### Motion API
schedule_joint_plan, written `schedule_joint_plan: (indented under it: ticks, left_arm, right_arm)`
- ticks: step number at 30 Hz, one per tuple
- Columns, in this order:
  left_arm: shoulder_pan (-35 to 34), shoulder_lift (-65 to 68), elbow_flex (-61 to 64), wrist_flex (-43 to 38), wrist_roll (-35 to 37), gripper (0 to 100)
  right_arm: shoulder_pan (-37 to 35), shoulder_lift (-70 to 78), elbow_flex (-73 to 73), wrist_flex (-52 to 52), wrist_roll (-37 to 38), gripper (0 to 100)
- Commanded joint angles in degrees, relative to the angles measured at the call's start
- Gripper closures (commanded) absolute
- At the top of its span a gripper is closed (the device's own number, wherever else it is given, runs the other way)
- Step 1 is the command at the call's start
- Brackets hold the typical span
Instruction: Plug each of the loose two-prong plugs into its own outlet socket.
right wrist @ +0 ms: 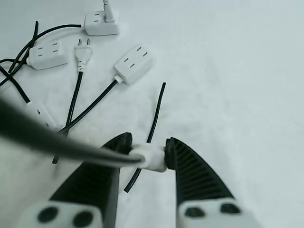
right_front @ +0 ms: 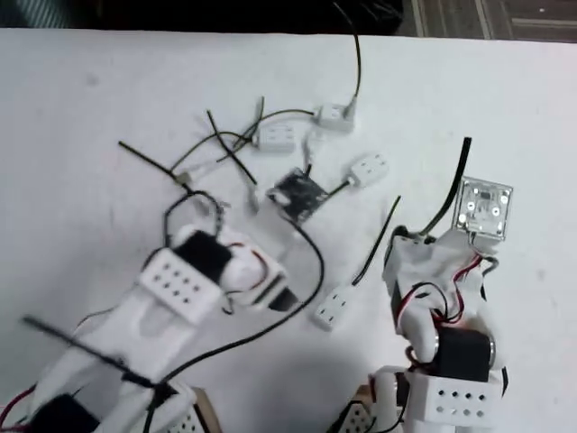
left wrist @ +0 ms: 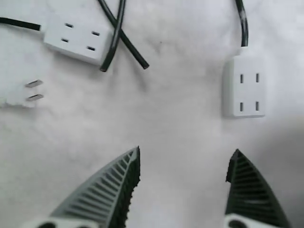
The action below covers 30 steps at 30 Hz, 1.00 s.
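Observation:
My left gripper [left wrist: 185, 161] is open above bare table, with nothing between its fingers. Beyond it lie a white outlet socket [left wrist: 244, 88], a second socket [left wrist: 78, 38] crossed by black cables, and a loose two-prong plug [left wrist: 26, 92]. My right gripper [right wrist: 148, 142] is shut on a white plug [right wrist: 151, 157] whose thick black cable [right wrist: 52, 140] runs off to one side. Farther off are a loose plug [right wrist: 81, 52], two free sockets [right wrist: 133, 63] [right wrist: 46, 54], and a socket [right wrist: 102, 23] with a plug in it. In the high view the sockets [right_front: 275, 135] [right_front: 368, 169] [right_front: 334, 307] lie mid-table.
Black cables [right_front: 225, 144] tangle left of the sockets. A loose cable end [right wrist: 149, 128] lies just beyond my right gripper. The left arm [right_front: 194, 271] and right arm [right_front: 442, 298] stand at the near edge. White table [right_front: 81, 135] spreads out to the far left and right.

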Motion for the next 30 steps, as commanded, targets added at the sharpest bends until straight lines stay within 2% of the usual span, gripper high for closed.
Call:
schedule_joint_plan:
  ticks: [1,7,12,18,30]
  left_arm:
    - [4.1,4.8,-4.9,0.2,4.7,67]
    - [8.9,16.1,-10.6,-0.4,7.8,66]
    - [9.1,26.9,-12.7,-6.7,7.8,66]
    - [10.4,36.6,-16.3,-12.0,7.8,73]
    - [13.3,38.1,-19.5,-9.2,7.8,74]
  right_arm:
    - [2.2,-0.1,-2.8,0.0,1.1,98.2]
    - [4.3,-0.1,-2.8,-0.1,2.9,98.1]
    - [4.3,-0.1,-2.8,-0.1,2.9,98.1]
    - [4.3,-0.1,-2.8,-0.1,2.9,98.1]
    - [4.3,-0.1,-2.8,0.0,3.0,98.1]
